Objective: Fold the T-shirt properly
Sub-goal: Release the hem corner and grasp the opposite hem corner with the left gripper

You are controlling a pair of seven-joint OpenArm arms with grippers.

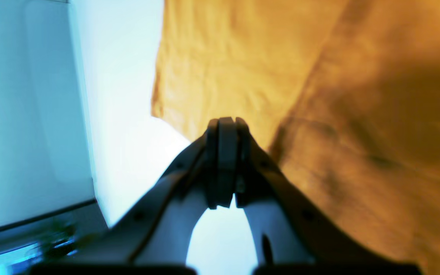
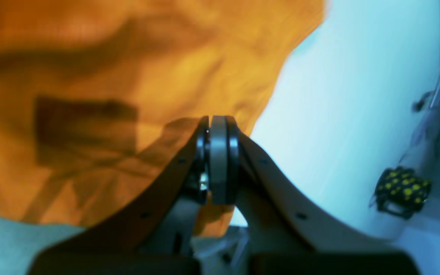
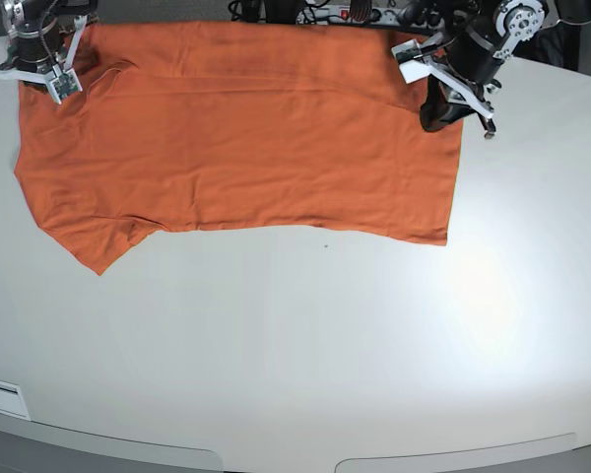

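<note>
The orange T-shirt (image 3: 236, 138) lies spread across the far part of the white table (image 3: 305, 345), with a sleeve at the front left and the hem at the right. My left gripper (image 3: 441, 106) is at the shirt's far right corner. In the left wrist view it (image 1: 225, 126) is shut at the fabric's edge, with cloth (image 1: 319, 95) draped close on its right. My right gripper (image 3: 51, 87) is at the shirt's far left corner. In the right wrist view it (image 2: 218, 126) is shut, with orange fabric (image 2: 90, 95) below the empty fingers. Both wrist views are blurred.
Cables and a power strip (image 3: 345, 12) lie along the table's far edge. A black and yellow object (image 2: 401, 191) sits off the table beside the right arm. A white label (image 3: 0, 396) is at the table's front left corner.
</note>
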